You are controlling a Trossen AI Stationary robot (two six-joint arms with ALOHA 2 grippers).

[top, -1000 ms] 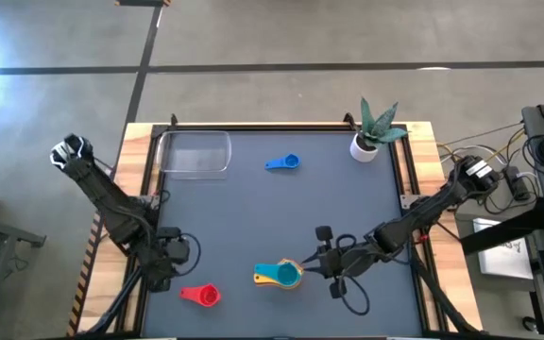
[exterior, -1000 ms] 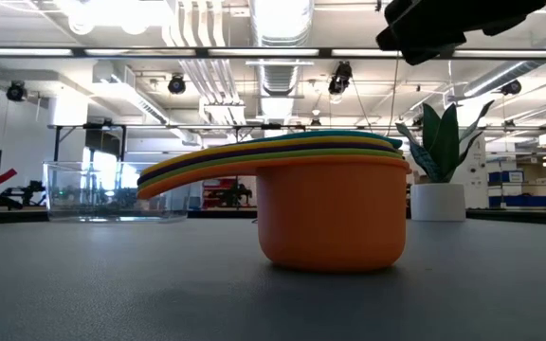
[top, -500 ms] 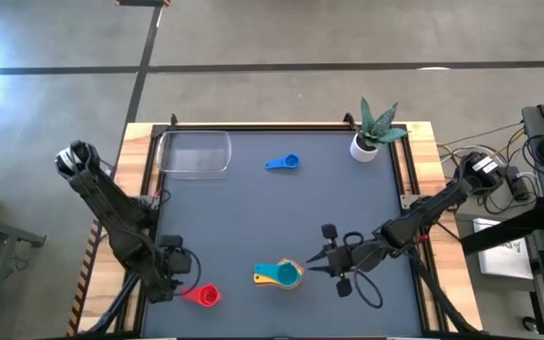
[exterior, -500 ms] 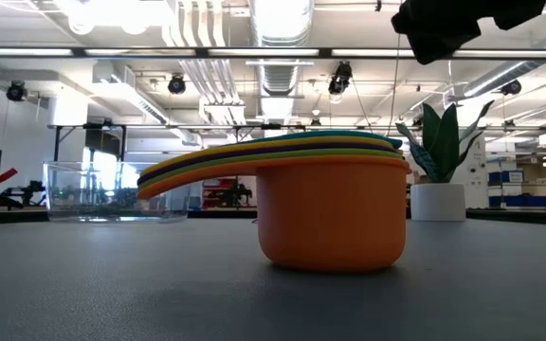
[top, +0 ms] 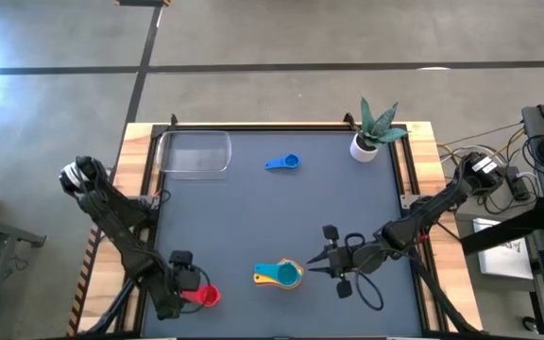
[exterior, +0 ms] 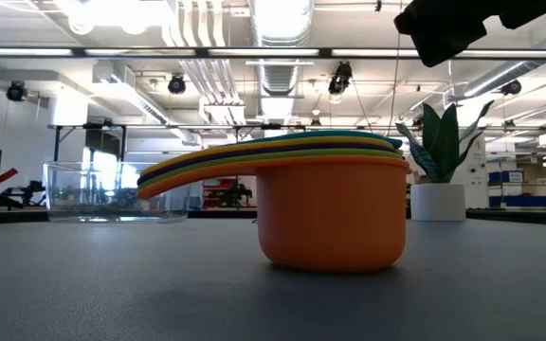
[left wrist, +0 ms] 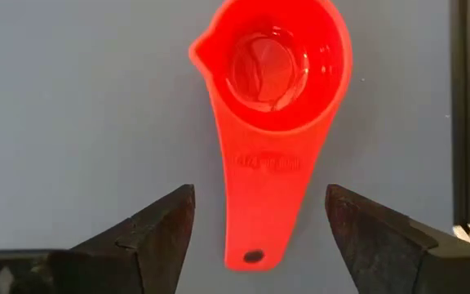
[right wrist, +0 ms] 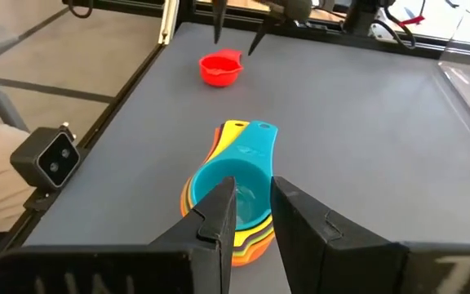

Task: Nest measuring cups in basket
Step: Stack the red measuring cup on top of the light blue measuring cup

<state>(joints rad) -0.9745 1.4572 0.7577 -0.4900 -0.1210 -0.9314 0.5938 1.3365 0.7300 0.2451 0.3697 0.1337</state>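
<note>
Looking straight down, the dark grey surface (top: 281,217) carries a clear, low-walled rectangular plastic basket (top: 195,152) in its far left corner, a small blue plastic measuring cup (top: 284,162) lying alone near the far middle, and a white pot with a spiky green plant (top: 366,144) at the far right. At the near left, the left tool (top: 189,286) sits at the handle end of a small red plastic measuring cup (top: 203,297). Near the middle of the near edge, a nested stack of cups with a teal one on top (top: 280,275) lies just beside the right tool (top: 321,264).

From table height, the stack (exterior: 328,204) fills the centre, its orange cup lowest, with the basket (exterior: 112,191) behind.

The left wrist camera shows the red cup (left wrist: 274,98) flat on the surface, its handle between spread fingers (left wrist: 153,233) that are not touching it.

The right wrist camera shows the fingers (right wrist: 217,214) narrowly parted above the teal cup (right wrist: 239,184), gripping nothing.
</note>
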